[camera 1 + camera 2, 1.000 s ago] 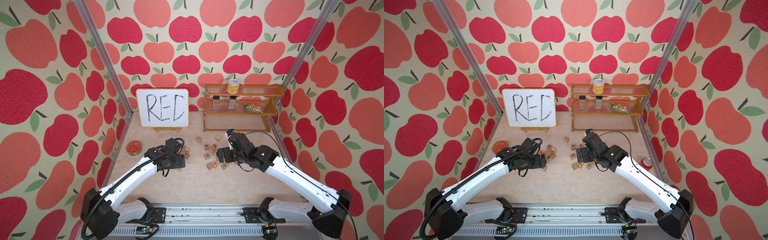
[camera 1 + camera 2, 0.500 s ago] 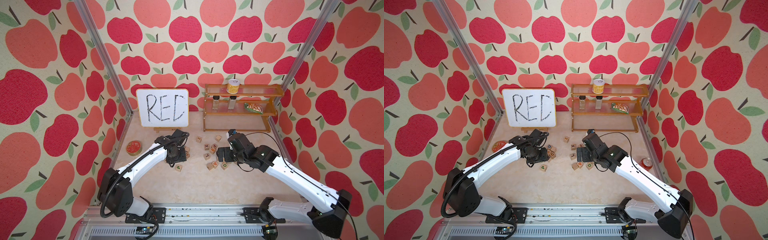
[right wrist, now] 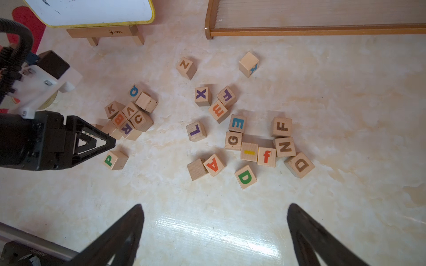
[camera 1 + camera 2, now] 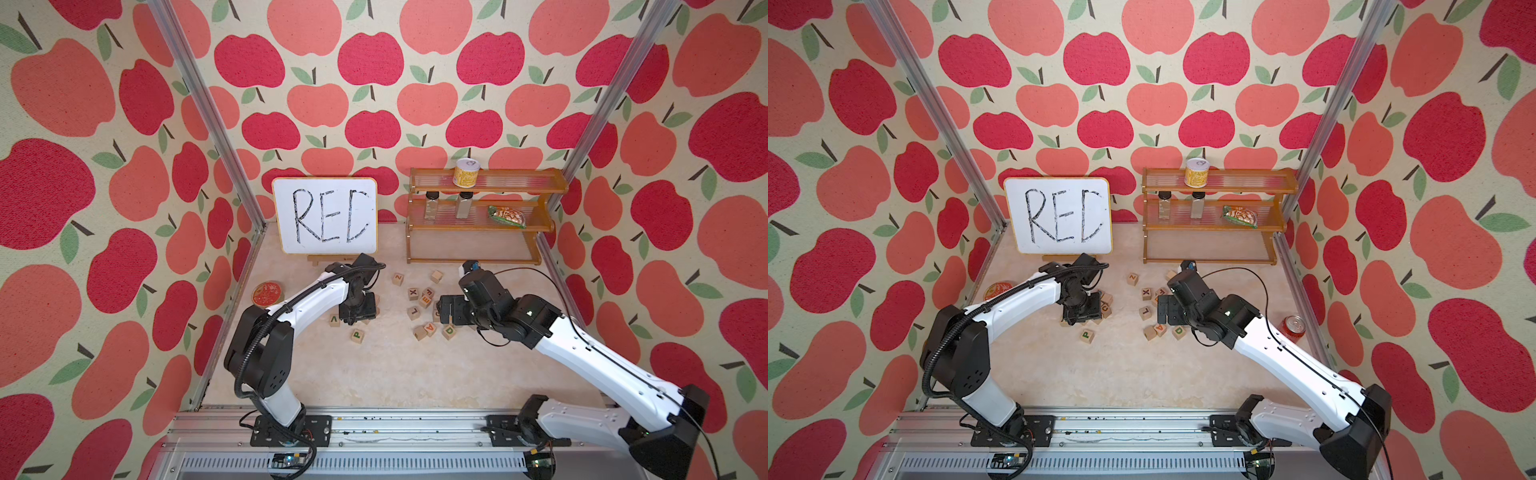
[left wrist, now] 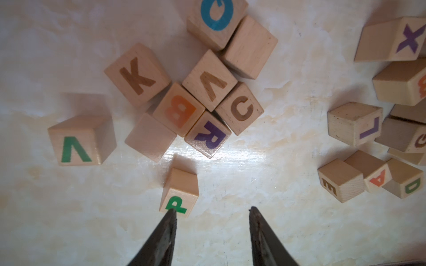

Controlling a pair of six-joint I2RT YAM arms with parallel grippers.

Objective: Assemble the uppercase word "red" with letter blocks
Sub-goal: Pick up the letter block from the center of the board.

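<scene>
Marbled tabletop (image 4: 374,374) (apple-print walls (image 4: 415,83)), letter blocks (image 5: 208,137)

1. The left gripper (image 5: 212,210) hangs nearer the whiteboard (image 4: 328,216) than a second ago, by the block cluster (image 5: 179,112).
2. The left arm's elbow (image 4: 259,353) now stands closer to the whiteboard and higher.
3. The green P block (image 4: 356,335), earlier under the gripper, lies uncovered.

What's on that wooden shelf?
A yellow can on the shelf's top level; two small bottles and a snack bag on the middle one. The bottom looks bare; nothing is hidden.
</scene>
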